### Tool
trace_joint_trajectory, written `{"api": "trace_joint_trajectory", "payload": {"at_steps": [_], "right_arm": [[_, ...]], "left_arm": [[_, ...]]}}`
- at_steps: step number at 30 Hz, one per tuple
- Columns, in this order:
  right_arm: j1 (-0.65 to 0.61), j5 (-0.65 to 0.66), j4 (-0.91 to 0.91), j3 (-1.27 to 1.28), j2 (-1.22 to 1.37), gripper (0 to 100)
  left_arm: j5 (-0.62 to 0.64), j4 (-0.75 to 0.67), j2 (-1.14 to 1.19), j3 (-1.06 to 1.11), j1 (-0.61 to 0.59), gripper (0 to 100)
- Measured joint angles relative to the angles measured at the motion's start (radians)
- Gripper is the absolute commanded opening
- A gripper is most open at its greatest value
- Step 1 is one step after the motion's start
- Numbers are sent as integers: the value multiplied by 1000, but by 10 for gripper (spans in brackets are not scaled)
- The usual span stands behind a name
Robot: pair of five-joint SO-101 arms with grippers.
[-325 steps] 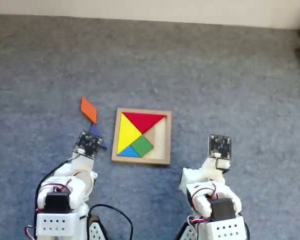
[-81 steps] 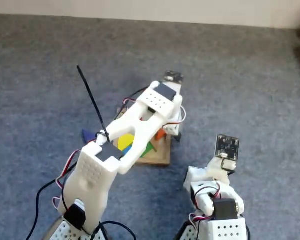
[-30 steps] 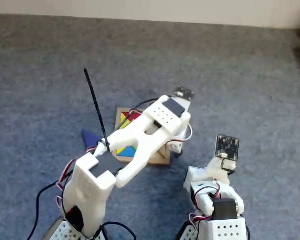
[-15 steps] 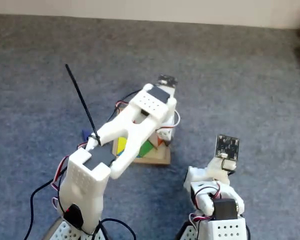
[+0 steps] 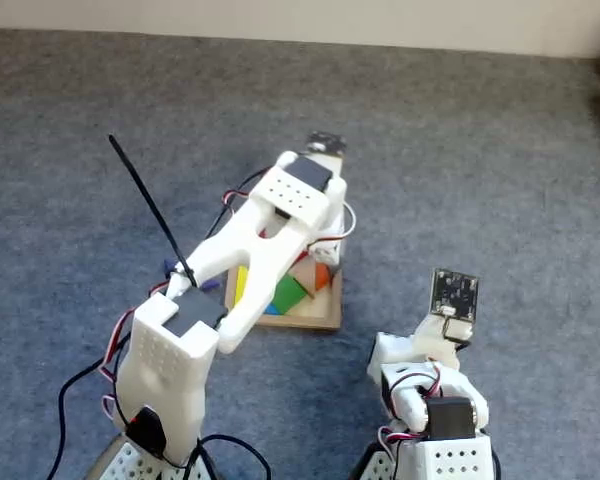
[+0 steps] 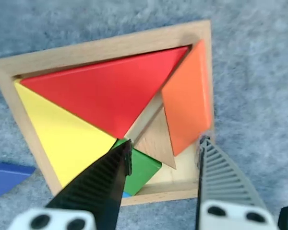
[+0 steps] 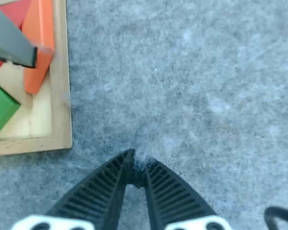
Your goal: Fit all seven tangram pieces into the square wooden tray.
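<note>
Orange parallelogram (image 6: 187, 96) has been moved into the tray (image 6: 105, 44); left end effector (image 6: 166, 143) is held apart above it, right end effector (image 7: 138, 163) together. Nudging it flat seems required next.

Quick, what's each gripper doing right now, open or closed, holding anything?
Left gripper: open, holding nothing, above the square wooden tray.
Right gripper: closed, empty, over the grey carpet.

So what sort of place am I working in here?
Probably an indoor robot practice setup: a grey carpet-like surface, a pale wall strip behind it, and a square wooden tray of coloured puzzle pieces with a white plastic robot arm over it.
</note>
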Motion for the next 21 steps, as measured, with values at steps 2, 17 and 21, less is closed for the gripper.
{"api": "trace_joint_trajectory", "payload": {"at_steps": [2,17,21], "right_arm": [[0,0,0,0,0,5],[0,0,0,0,0,5],[0,0,0,0,0,5]], "left_arm": [[-3,-20,2,0,-29,225],[-26,-68,2,-20,-120,225],[-26,-68,2,-46,-98,225]]}}
